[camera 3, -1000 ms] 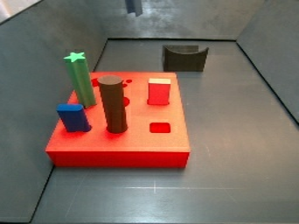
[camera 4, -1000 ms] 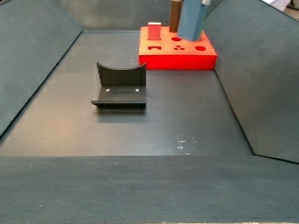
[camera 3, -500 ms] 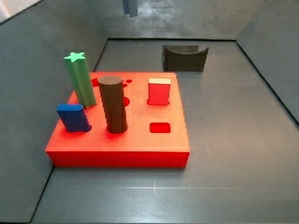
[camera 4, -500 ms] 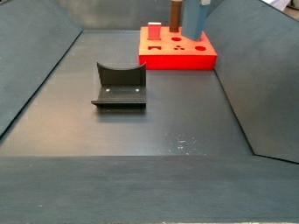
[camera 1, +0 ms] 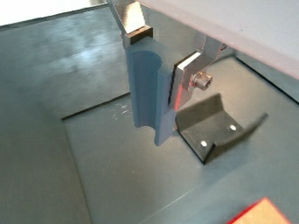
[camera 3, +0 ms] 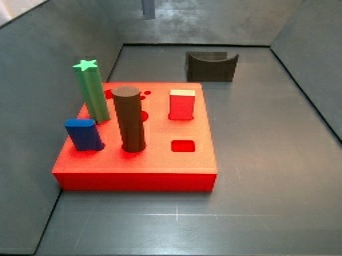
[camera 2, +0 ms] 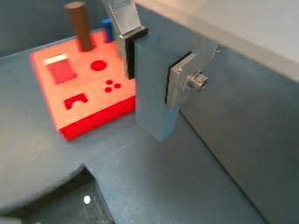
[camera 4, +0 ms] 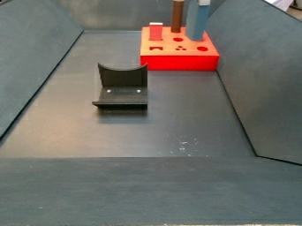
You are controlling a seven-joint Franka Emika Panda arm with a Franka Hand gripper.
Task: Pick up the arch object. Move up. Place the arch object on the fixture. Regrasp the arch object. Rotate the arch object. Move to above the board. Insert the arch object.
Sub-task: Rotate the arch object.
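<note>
The slim slate-blue arch object [camera 1: 145,92] is hanging with its long axis vertical, clamped between the flat silver fingers [camera 1: 187,74] of the tool [camera 1: 158,54], which is closed on the upper part of the arch object. The tool is riding high, nearly out of both side views. In a wrist view, the dark, U-topped fixture [camera 1: 215,129] is lying off to one side of the arch object's lower end. The thick red board [camera 2: 83,86] with shaped holes is lying well apart from the fixture, so reaching it calls for sideways travel.

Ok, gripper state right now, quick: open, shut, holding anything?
Gripper: shut on the arch object, held high in the air, above the floor, fixture and board.
</note>
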